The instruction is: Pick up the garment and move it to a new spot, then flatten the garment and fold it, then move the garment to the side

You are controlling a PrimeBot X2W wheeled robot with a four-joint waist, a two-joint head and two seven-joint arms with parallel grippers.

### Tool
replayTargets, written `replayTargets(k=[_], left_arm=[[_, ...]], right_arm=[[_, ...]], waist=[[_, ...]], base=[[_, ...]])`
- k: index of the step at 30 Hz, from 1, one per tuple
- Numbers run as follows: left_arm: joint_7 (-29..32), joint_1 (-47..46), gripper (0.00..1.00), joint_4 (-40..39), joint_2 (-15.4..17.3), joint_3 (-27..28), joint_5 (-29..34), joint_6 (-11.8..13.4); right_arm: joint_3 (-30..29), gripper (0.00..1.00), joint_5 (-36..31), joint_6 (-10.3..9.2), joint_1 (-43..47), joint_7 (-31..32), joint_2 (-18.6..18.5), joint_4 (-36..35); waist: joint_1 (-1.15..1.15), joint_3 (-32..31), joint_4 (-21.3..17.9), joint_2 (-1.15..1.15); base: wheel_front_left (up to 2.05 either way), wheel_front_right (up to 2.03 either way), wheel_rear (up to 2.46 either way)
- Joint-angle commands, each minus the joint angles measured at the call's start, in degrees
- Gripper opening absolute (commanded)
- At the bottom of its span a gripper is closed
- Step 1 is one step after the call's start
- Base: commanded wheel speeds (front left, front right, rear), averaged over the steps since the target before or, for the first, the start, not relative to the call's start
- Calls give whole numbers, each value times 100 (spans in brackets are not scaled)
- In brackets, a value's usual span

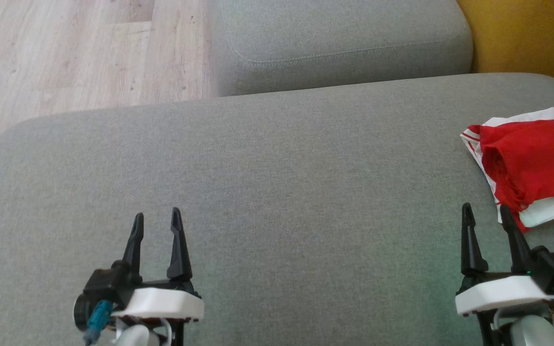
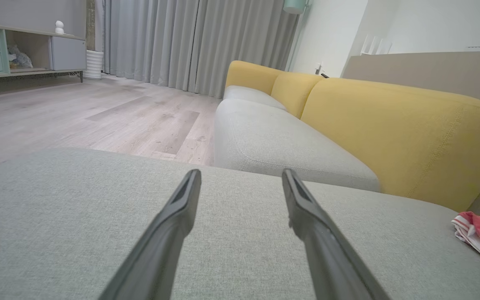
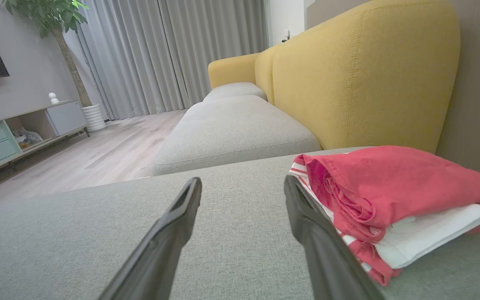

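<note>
Folded garment point(image 1: 532, 163), red layer over white with red stripes, lying at far right edge of grey seat cushion point(image 1: 258, 158), gripped by nothing. Left gripper point(image 1: 157, 215) over cushion's near left part, jaws spread wide, empty. Right gripper point(image 1: 484, 208) over cushion's near right part, jaws spread wide, empty; outer fingertip just beside garment's near corner, contact impossible to tell. Second grey cushion point(image 1: 339, 43) beyond cushion's far edge; yellow backrest point(image 1: 522, 33) past far right corner.
</note>
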Motion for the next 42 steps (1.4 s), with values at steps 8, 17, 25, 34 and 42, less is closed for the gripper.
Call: replayTargets(k=[8,17,25,34,42], left_arm=[[-55,-141,100,-145,12,238,-109,-117],[-55,-146,100,-52,12,225,-285,-221],[-55,-170,100,35,12,231,-466,-215],[21,39,0,304,2,54,-563,-220],[118,186,0,523,3,135,-850,-263]], right_arm=[[249,100,65,-4,-253,-112,-33,-90],[300,100,102,-4,-257,-123,-33,-65],[328,100,125,-4,-249,-125,-33,-73],[206,0,157,0,-9,-50,1,214],[174,0,514,0,80,66,3,464]], waist=[[0,-29,-46,0],[0,-25,-80,0],[0,-32,-83,0],[0,-31,-102,0],[0,-23,-98,0]], base=[[0,0,0],[0,0,0],[0,0,0],[0,0,0],[0,0,0]])
